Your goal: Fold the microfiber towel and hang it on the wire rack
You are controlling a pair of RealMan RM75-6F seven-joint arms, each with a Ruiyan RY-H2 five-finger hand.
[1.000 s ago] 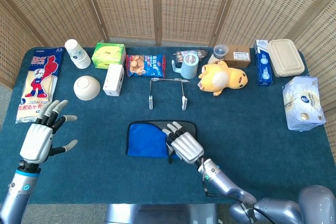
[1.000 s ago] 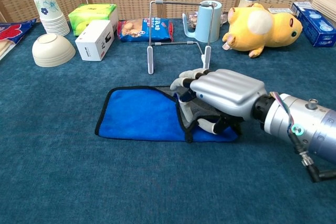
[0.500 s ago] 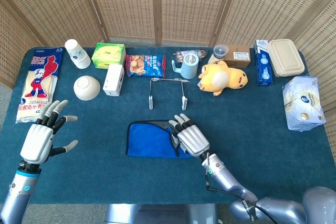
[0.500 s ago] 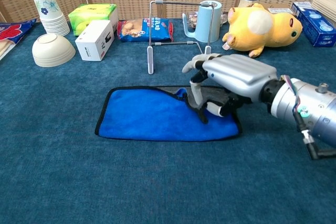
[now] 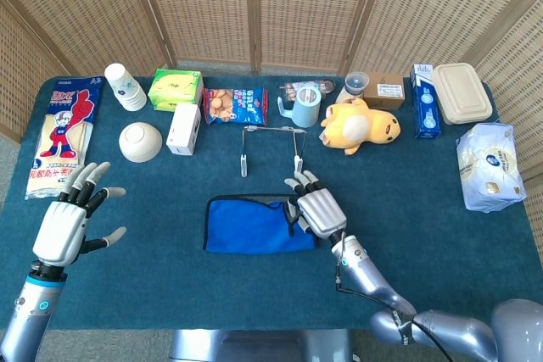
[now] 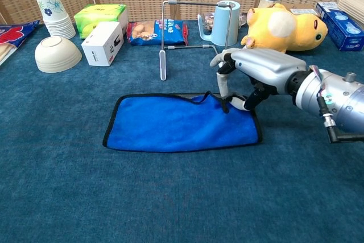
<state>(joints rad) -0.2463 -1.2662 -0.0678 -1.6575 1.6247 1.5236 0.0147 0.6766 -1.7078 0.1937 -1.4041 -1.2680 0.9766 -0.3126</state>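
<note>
Towel point(image 6: 176, 129) lies flat under right hand point(image 6: 250, 78) fingertips at its far right edge

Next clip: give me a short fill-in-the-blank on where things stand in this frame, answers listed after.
1. The microfiber towel lying on the table is ____ in colour.
2. The ____ hand touches the towel's far right corner.
3. The wire rack stands ____ the towel, nothing hanging on it.
4. The left hand hovers with fingers ____, holding nothing.

Missing words: blue; right; behind; spread
</note>
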